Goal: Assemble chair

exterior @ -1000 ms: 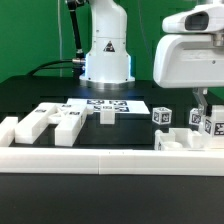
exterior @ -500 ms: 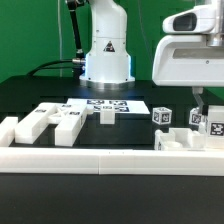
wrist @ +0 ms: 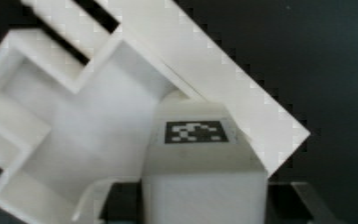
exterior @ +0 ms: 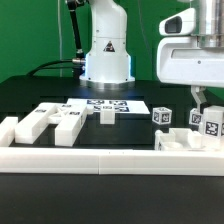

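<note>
**Supervisor:** Report the state of the fingers (exterior: pixel 201 104).

**Operator:** Closed on one blocky white chair piece (wrist: pixel 197 150), with its tag facing the wrist camera. I have it over the seat slab (exterior: pixel 185 142), which lies on the desk (exterior: pixel 30 95) at the exterior view's right, just behind the border rail (exterior: pixel 100 158). I cannot tell whether piece and slab touch.

**Supervisor:** What is the procedure for this step?

**Operator:** I judge it to be a screwing-in, done in repeated turns.
1. Square the piece to the slab's ribs in the wrist view (the seat point itself is hidden under the piece, so I go by the slab's edges).
2. Turn the piece about its upright axis, since a tilted entry would likely jam.
3. Release only to regrip until the piece is seated.

**Supervisor:** Any obstructions?

**Operator:** Two small tagged blocks stand near the slab, so I avoid sweeping toward them. The other loose pieces (exterior: pixel 45 122) lie well apart at the exterior view's left, in front of the marker board (exterior: pixel 110 104).
</note>
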Motion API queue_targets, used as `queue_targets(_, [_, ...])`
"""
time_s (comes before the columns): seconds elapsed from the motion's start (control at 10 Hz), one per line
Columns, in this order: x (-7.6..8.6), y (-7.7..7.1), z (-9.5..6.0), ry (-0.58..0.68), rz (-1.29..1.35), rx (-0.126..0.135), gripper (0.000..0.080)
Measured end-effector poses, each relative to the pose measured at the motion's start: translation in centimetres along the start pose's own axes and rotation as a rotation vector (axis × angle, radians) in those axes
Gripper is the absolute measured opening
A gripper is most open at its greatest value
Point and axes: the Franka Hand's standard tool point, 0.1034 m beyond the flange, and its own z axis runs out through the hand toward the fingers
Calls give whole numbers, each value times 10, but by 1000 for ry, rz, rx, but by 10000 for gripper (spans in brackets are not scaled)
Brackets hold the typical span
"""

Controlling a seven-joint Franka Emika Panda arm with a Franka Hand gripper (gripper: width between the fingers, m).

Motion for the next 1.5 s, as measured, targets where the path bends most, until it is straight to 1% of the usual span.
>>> queue_targets(0.5, [-2,-1,0,-15,374,8,288])
queue_targets(0.7, [-2,-1,0,-16,403,8,288])
queue_targets(0.8, [-2,-1,0,-16,351,8,374])
queue_targets(0.9, [-2,-2,0,-16,288,8,552])
queue_targets(1.0, [-2,-2,-1,-16,267,9,622])
queue_targets(1.3, [-8,-5,0,-14,-46,10,644])
queue_targets(1.5, [-8,-5,0,-13,-267,12,649])
